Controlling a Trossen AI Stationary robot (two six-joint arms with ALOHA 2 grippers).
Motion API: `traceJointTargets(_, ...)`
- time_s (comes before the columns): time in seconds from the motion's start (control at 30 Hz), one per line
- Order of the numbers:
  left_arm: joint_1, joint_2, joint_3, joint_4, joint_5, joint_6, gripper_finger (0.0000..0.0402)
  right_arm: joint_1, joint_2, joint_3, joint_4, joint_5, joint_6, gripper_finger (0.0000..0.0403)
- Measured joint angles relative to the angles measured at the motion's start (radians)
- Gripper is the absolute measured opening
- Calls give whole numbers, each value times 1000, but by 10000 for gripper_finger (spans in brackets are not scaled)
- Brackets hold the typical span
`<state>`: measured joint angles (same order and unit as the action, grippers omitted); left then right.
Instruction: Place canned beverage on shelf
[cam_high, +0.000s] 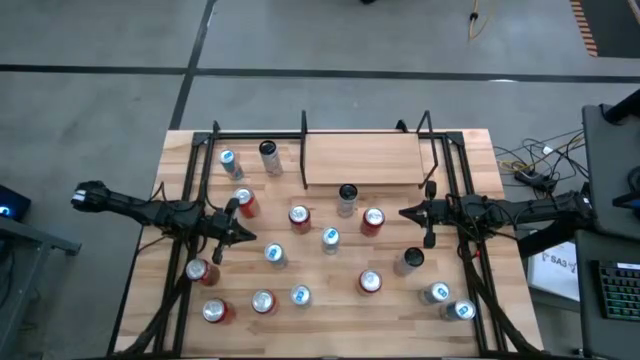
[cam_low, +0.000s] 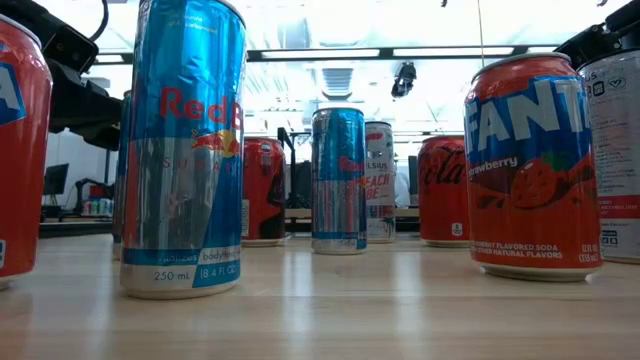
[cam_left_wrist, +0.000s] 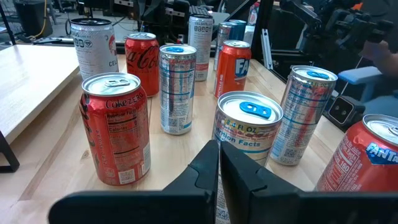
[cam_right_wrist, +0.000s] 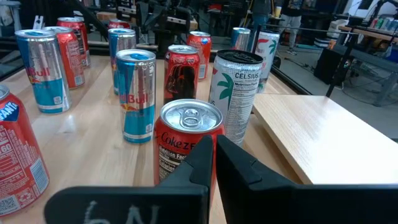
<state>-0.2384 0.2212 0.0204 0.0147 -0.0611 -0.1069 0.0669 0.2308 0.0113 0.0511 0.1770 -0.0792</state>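
Bright overhead light, glary cans (cam_low: 183, 150)

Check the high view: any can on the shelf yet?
No. The shelf board is bare on top; the nearest can stands on the table just in front of it.

In the high view we see both arms lying low, reaching in from the frame's sides toward the middle. L arm comes in from the left edge, its left gripper (cam_high: 243, 234) at centre-left, fingers (cam_left_wrist: 205, 168) pressed together w/ no gap, nothing between them. R arm enters from the right edge, right gripper (cam_high: 405, 212) at centre-right, pointing left, fingers (cam_right_wrist: 202, 158) likewise closed tight & holding nothing.
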Motion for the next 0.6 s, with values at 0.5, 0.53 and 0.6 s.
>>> traceJointTargets(0.5,0,0,0,0,0,6,0,0,0,0,0,0,-10,9)
traceJointTargets(0.53,0,0,0,0,-1,22,0,0,0,0,0,0,-9,9)
traceJointTargets(0.6,0,0,0,0,-1,61,0,0,0,0,0,0,-10,9)
